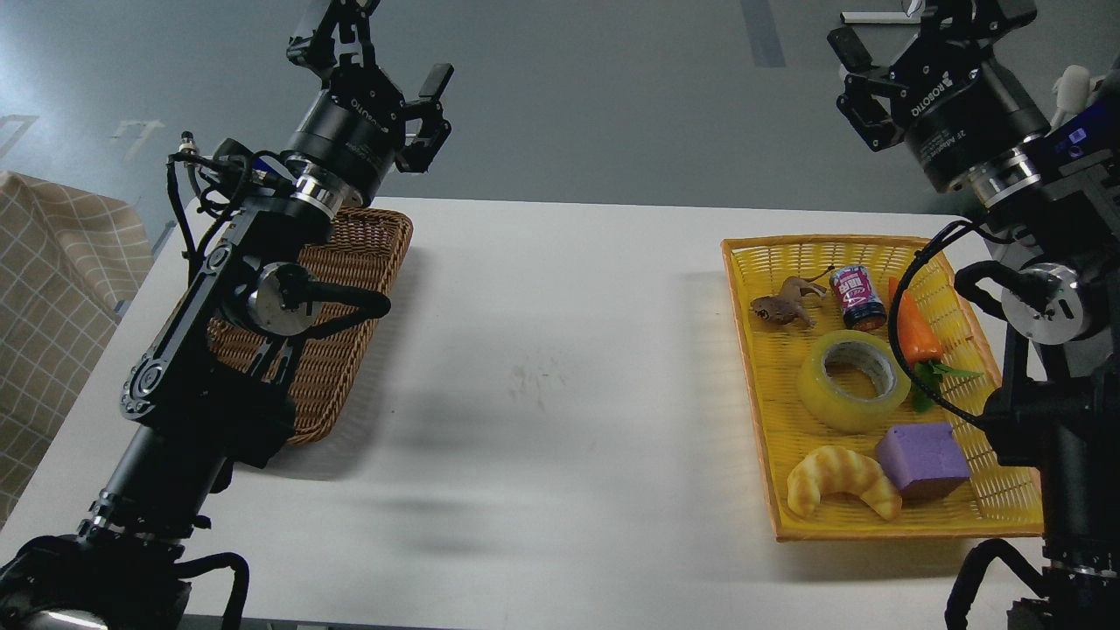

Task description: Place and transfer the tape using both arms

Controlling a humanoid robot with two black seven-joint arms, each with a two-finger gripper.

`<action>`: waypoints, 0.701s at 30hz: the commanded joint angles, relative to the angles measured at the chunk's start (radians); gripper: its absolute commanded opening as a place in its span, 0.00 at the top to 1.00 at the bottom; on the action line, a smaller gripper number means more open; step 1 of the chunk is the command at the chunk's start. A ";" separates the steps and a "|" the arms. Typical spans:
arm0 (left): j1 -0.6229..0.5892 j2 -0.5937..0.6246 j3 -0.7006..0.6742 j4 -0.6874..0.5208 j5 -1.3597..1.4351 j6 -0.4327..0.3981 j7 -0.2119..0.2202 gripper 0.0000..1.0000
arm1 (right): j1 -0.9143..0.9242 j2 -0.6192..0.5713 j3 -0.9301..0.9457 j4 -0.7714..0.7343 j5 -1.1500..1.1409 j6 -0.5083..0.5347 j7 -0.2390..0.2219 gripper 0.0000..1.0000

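The tape, a yellowish translucent roll with a grey-white core, lies flat in the yellow basket on the right side of the white table. My right gripper hangs high above the basket's far end, well clear of the tape, open and empty. My left gripper is raised over the far left of the table above the brown wicker basket. Its fingers are spread and hold nothing. Much of the wicker basket is covered by the left arm.
The yellow basket also holds a croissant, a purple block, a carrot, a small can and a brown toy animal. A checked cloth hangs off the table's left.
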 commanded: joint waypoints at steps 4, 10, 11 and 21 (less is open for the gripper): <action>0.012 -0.002 -0.002 -0.007 -0.003 -0.043 -0.015 0.02 | -0.006 0.000 -0.005 -0.006 -0.002 0.000 0.001 0.00; 0.013 -0.019 -0.003 -0.008 -0.044 -0.045 -0.037 0.02 | -0.017 0.000 -0.008 -0.003 0.002 0.000 0.001 0.00; 0.013 -0.019 -0.003 -0.007 -0.052 -0.045 -0.037 0.02 | -0.017 0.000 -0.009 -0.003 0.003 0.000 0.001 0.00; 0.015 -0.025 -0.002 -0.007 -0.054 -0.053 -0.037 0.02 | -0.027 0.000 -0.011 0.014 0.008 0.000 0.001 0.00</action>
